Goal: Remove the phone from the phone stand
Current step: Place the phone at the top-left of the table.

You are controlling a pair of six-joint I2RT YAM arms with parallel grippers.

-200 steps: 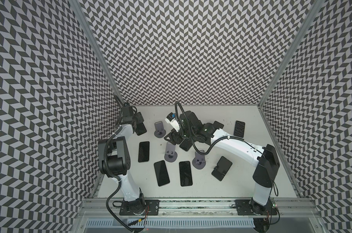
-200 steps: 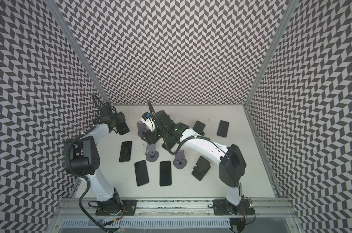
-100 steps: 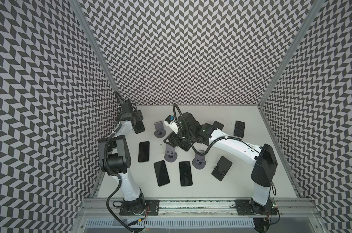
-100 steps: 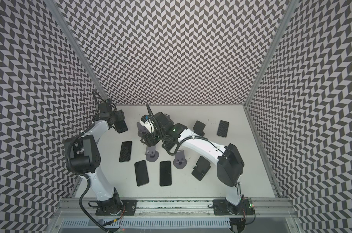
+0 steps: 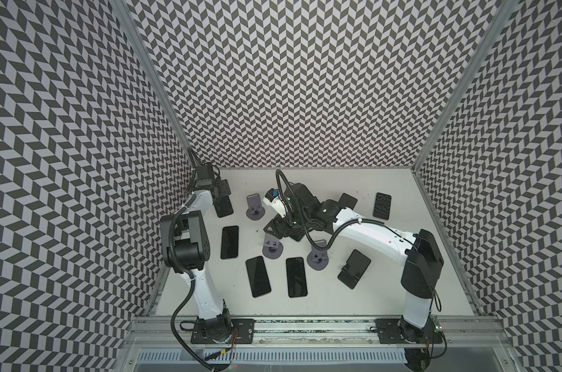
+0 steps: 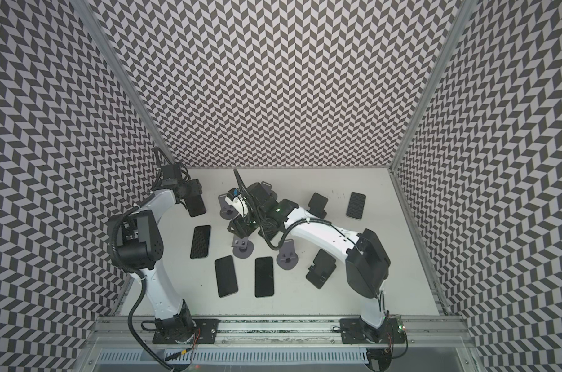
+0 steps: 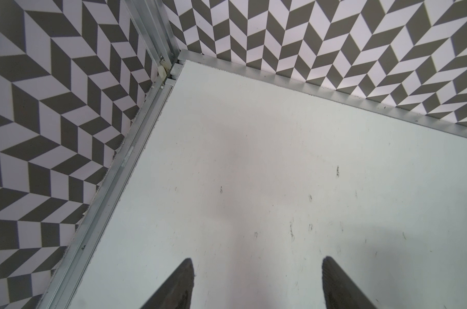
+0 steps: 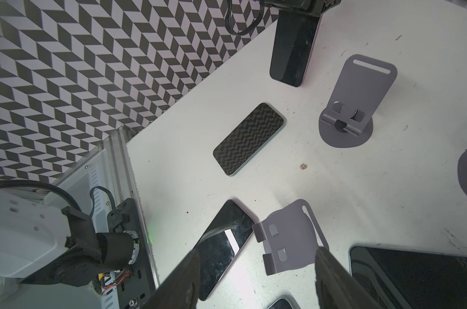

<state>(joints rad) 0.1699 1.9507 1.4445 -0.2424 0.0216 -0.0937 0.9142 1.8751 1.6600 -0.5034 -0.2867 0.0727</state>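
The right gripper (image 8: pixel 256 251) points leftward. Its fingers (image 8: pixel 184 281) are spread, as are the left gripper's (image 7: pixel 257 259). A flat phone (image 8: pixel 221 248) is seen just beside them.

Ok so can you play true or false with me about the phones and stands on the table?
1. Two dark phones lie flat, side by side, near the front of the table. True.
2. The grey stand near the back has a phone on it. False: it is empty, as the right wrist view shows too.
3. The table is red. False: it is white.
4. A patterned phone lies flat on the table. True.
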